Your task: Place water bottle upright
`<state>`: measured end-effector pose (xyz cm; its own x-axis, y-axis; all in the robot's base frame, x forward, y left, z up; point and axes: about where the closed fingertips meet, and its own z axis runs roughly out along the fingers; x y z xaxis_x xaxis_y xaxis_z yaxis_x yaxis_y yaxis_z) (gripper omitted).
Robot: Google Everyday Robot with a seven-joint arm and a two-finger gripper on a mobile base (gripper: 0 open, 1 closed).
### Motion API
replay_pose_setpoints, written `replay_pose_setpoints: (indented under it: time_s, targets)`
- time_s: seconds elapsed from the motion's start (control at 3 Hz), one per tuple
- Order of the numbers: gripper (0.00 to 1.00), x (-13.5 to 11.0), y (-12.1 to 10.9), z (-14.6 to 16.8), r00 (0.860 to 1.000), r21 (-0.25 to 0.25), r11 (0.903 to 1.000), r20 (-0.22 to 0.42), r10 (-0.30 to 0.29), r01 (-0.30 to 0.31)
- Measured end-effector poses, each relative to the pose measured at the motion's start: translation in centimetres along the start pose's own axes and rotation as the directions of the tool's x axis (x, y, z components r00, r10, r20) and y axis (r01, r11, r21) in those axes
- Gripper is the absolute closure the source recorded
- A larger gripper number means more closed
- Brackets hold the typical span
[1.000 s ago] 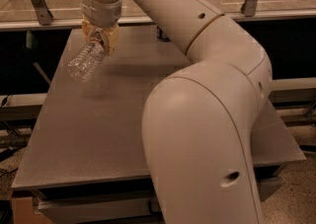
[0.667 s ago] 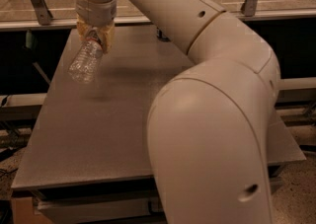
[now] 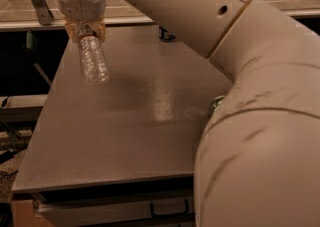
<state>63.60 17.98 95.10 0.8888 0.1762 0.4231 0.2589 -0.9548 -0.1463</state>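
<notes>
The water bottle [image 3: 93, 60] hangs at a slant, base down, over the far left part of the surface [image 3: 125, 136], and looks to be clear of it. Its cap end is tucked up inside the tool [image 3: 85, 32], which is clamped on the neck. To do this well, I'd straighten it as I lower it, seat the base flat, then release gently. It looks light enough to tip.
</notes>
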Motion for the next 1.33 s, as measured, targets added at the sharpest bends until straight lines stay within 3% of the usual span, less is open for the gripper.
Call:
replay_pose_setpoints:
  time_s: [0.33, 0.67, 1.0, 1.33]
  targets:
    - [1.00, -0.5, -0.8, -4.2, 0.979, 0.081, 0.9798, -0.111, -0.173, 0.183]
    - [1.00, 0.4, 1.0, -5.2, 0.963, 0.098, 0.9686, -0.166, -0.211, 0.229]
    - [1.00, 0.1, -0.6, -3.8, 0.951, 0.165, 0.9439, -0.171, -0.258, 0.286]
    - [1.00, 1.3, -1.4, -5.0, 0.919, 0.298, 0.8805, -0.260, -0.297, 0.369]
